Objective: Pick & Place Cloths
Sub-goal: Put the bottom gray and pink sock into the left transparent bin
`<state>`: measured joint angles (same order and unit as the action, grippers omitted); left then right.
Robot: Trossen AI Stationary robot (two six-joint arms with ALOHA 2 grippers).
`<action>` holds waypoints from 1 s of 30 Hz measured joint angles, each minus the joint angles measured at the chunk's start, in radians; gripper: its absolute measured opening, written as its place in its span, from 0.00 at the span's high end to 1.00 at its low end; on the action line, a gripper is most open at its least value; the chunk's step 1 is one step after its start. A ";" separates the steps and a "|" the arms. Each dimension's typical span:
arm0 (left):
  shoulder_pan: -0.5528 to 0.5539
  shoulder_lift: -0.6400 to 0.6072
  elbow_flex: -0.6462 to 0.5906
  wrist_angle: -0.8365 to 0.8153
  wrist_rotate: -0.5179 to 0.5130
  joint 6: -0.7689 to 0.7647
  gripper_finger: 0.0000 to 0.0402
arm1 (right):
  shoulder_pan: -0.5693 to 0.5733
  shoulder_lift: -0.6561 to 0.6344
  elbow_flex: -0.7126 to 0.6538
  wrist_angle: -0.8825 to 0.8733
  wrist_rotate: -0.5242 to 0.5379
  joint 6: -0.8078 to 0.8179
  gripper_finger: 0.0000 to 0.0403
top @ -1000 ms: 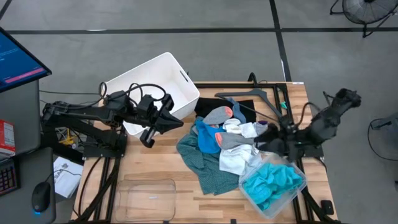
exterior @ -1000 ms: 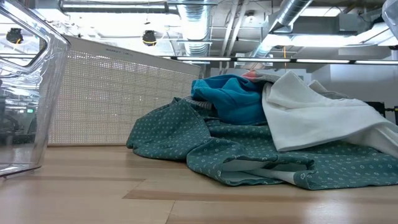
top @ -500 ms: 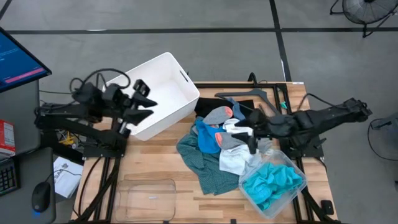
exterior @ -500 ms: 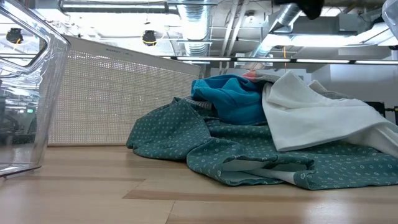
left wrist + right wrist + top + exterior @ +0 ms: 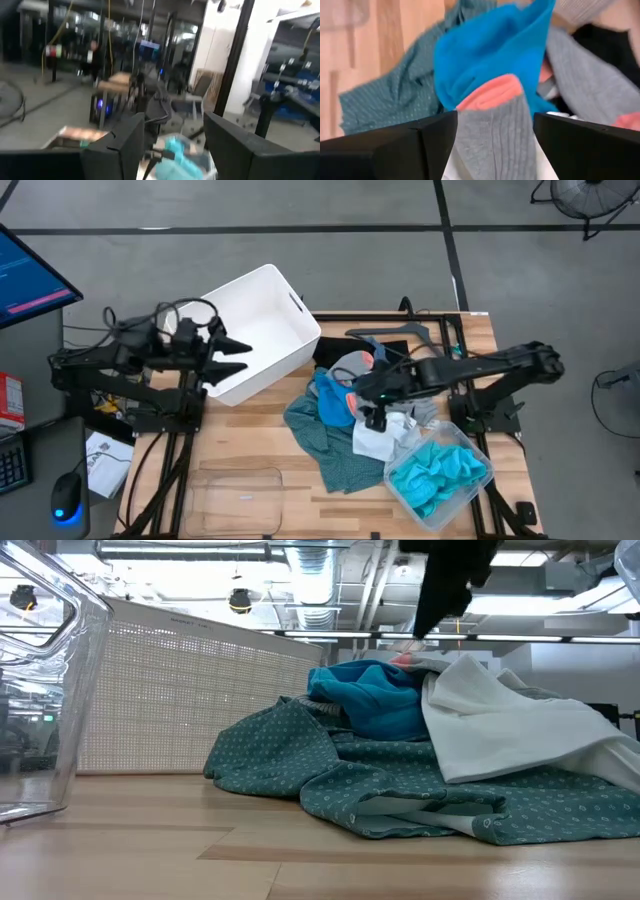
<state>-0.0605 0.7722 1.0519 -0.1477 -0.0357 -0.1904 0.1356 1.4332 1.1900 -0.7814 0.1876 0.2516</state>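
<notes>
The cloths lie in a heap at mid-table: a blue one (image 5: 328, 402) on top, a dark teal-green one (image 5: 318, 442) spread on the wood, a white one (image 5: 375, 438), a grey-with-orange one (image 5: 492, 120) and a black one (image 5: 390, 352). Turquoise cloths (image 5: 437, 470) fill a clear tub at the near right. My right gripper (image 5: 368, 408) hangs open above the heap, its fingers on either side of the grey-with-orange cloth (image 5: 352, 366) without touching it. My left gripper (image 5: 240, 352) stands open over the white bin (image 5: 270, 305), with nothing between its fingers (image 5: 120, 150).
A black hanger (image 5: 412, 333) lies at the table's far edge behind the heap. An empty clear tub (image 5: 237, 495) stands at the near edge, left of centre. Bare wood (image 5: 250, 435) shows between the bin, that tub and the heap.
My left gripper has drawn back from the bin's near right corner toward the table's left, over the bin, and has opened. My right gripper has swung from the table's right side toward the left and down over the heap, staying open. The cloths have not moved.
</notes>
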 joint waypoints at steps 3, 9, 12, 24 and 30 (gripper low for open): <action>0.000 0.020 0.000 -0.018 0.000 -0.001 0.52 | 0.000 0.058 0.000 -0.002 -0.004 0.000 0.36; 0.000 0.059 0.000 -0.018 0.001 0.000 0.52 | -0.010 0.145 0.000 -0.062 0.005 0.079 0.42; 0.000 0.067 -0.001 -0.021 0.001 -0.001 0.52 | -0.005 0.151 0.000 -0.057 0.022 0.087 0.60; 0.000 0.095 -0.001 -0.018 0.002 -0.001 0.52 | 0.015 0.001 0.077 -0.045 0.048 0.124 0.99; -0.001 0.169 -0.001 0.001 0.002 0.000 0.52 | 0.012 -0.078 0.157 0.049 0.137 0.105 0.99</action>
<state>-0.0612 0.9416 1.0508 -0.1466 -0.0338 -0.1902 0.1474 1.3548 1.3471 -0.7325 0.3244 0.3570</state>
